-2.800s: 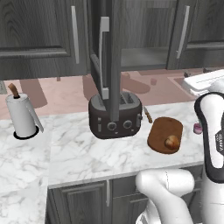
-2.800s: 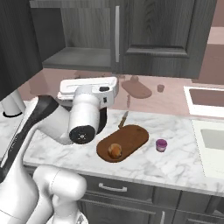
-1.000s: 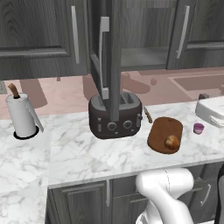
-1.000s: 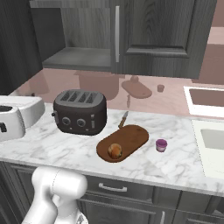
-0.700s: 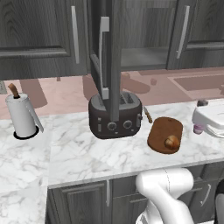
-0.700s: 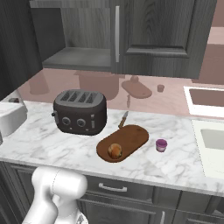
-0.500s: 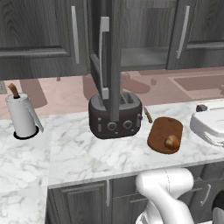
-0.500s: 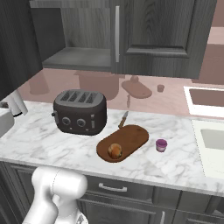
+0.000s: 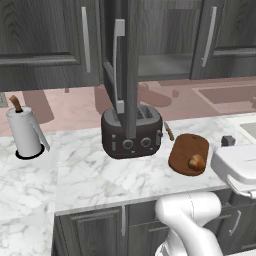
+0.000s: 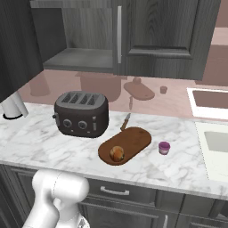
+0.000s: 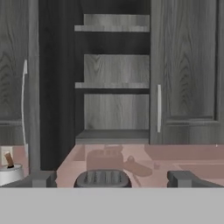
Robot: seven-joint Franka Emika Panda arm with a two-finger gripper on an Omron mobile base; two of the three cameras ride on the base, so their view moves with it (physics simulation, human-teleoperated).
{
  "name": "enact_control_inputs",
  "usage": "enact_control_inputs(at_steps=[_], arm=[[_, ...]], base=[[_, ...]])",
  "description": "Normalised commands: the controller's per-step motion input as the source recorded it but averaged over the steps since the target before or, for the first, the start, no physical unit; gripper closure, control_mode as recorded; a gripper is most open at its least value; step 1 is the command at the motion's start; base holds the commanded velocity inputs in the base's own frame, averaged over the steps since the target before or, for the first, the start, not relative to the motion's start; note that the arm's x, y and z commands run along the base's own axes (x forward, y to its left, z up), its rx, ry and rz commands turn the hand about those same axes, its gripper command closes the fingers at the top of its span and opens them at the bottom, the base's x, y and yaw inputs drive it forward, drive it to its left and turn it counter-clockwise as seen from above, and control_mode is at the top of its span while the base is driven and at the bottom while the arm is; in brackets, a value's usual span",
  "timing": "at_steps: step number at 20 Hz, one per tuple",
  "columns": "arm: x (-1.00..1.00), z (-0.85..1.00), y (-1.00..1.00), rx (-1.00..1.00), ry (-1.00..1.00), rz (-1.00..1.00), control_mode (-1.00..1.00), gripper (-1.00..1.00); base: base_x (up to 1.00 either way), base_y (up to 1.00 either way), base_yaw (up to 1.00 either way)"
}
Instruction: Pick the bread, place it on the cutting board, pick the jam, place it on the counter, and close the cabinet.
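One cabinet door stood open | bread on cutting board | jam on bench beside it | I saw fingers apart, holding nothing.

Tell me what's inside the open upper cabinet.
The hand view looks into the cabinet: three bare grey shelves, nothing visible on them. Its left part lies in dark shadow, so I cannot see what is there. The bread and jam are already down on the cutting board and counter.

Base views flank the toaster; hand view faces cabinet.
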Motion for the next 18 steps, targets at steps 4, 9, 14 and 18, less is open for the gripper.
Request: enact_control_inputs(at_steps=[4,9,14,18], arm=[[-0.19,0.00,0.11,0.00,0.00,0.00,-1.00,-1.00],[-0.14,0.00,0.19,0.00,0.00,0.00,-1.00,-1.00],[-0.19,0.00,0.19,0.00,0.00,0.00,-1.00,-1.00],[-0.21,0.00,0.19,0.00,0.00,0.00,-1.00,-1.00]], base=[[0.00,0.00,0.00],[0.00,0.00,0.00],[0.00,0.00,0.00],[0.00,0.00,0.00]])
